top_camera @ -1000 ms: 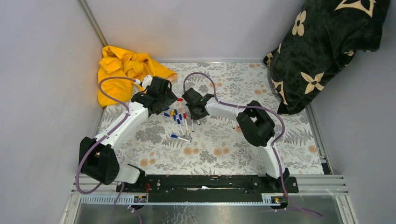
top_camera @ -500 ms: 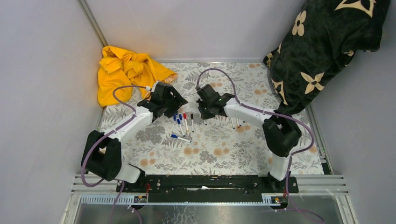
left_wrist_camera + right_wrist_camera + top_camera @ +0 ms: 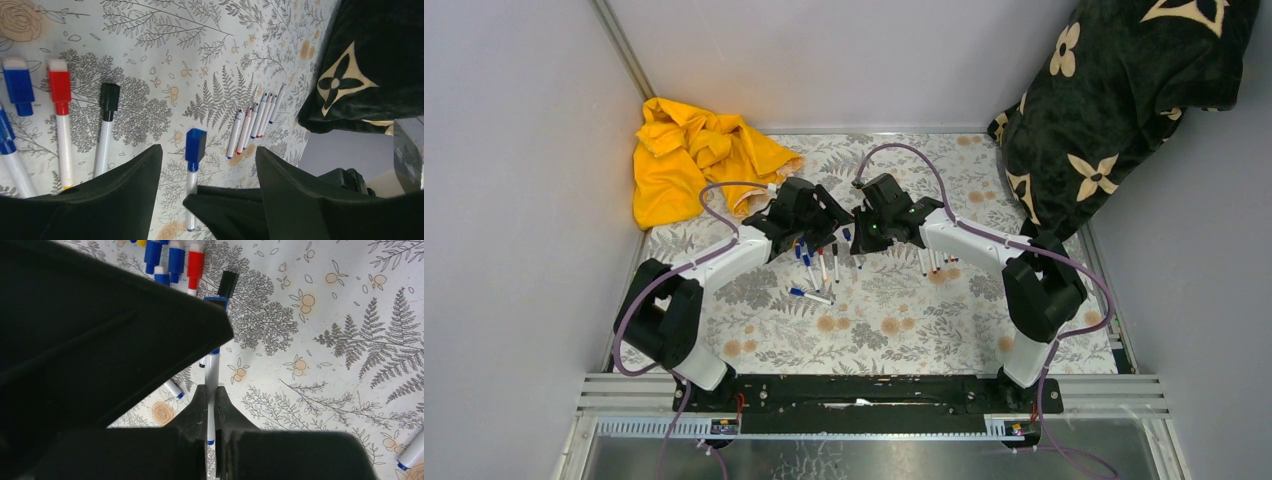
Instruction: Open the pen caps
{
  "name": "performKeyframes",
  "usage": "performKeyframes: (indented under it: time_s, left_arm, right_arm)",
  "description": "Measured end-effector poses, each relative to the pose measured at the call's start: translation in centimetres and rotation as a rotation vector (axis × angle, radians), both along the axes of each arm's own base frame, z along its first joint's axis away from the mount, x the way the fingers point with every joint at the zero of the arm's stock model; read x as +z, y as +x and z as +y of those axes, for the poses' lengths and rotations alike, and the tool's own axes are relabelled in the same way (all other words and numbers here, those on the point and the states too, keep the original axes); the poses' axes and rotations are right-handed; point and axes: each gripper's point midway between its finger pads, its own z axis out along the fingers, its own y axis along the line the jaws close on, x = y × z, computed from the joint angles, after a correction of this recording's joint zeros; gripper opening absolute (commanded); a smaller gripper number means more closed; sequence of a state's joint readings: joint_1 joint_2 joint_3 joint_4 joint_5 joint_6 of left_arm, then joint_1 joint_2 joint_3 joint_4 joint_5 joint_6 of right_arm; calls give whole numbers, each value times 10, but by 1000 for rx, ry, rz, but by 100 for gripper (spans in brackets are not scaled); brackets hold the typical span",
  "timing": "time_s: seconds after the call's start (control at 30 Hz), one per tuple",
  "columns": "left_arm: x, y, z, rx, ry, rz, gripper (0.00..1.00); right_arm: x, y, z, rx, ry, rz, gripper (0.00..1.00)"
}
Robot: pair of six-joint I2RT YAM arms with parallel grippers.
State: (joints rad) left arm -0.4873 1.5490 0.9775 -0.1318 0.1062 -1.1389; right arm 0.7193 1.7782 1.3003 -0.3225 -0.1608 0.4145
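My right gripper is shut on the white barrel of a blue-capped pen and holds it above the patterned table. My left gripper is open, its fingers either side of that pen's blue cap without touching it. In the top view both grippers meet mid-table, left and right. Blue, red and black-capped pens lie in a group. Several uncapped pens lie in a row to the right. Loose caps are hidden under my left arm.
One more blue-capped pen lies nearer the bases. A yellow cloth is bunched in the far left corner. A dark flowered blanket fills the far right corner. Grey walls close in the table.
Both arms have swung right towards mid-table. My right gripper has brought the blue-capped pen up, and my open left gripper has come round its cap.
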Motion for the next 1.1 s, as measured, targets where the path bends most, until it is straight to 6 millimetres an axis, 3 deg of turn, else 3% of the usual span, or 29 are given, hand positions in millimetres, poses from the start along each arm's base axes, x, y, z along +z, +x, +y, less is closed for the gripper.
performKeyframes:
  time_s: [0.43, 0.7, 0.9, 1.1]
  left_arm:
    - [-4, 8, -13, -5, -44, 3, 51]
    - [-1, 11, -16, -9, -62, -12, 42]
    - [0, 10, -17, -17, -70, -13, 41]
    - [4, 11, -20, -24, -86, -22, 26]
  right_arm:
    - [12, -1, 4, 15, 82, 33, 0]
    - [12, 4, -1, -6, 101, 46, 0]
    - [17, 7, -2, -17, 126, 45, 0]
    - [23, 9, -2, -24, 153, 47, 0]
